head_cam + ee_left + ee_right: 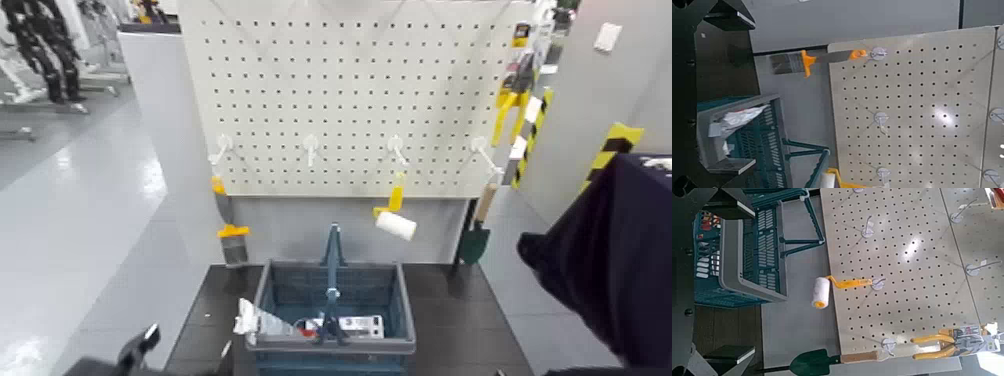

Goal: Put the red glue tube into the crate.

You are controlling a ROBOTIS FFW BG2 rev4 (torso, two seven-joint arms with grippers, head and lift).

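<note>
Blue-grey in the head view: can see the crate on the dark surface, handle upright. Can make out the tube at the crate's left side, pale end over the left rim, rest slanting down inside towards a red patch. Also notice a white, dark-printed item inside; cannot tell exactly where one stops and the other begins. Further back, find a pegboard with, from left to right, a scraper, a roller and a trowel hanging at its lower edge, plus yellow-handled pliers higher up at the right.

In the left wrist view, see the left gripper open, holding nothing, near the crate. Beyond it, see the tube's pale, wrinkled end at the crate, clear of both fingers.

In the right wrist view, see the right gripper open and empty, near the crate's right side. Through and over the slats, glimpse red and white contents; cannot tell the tube apart there. Can also see the roller, trowel and pliers hanging on the board.
</note>
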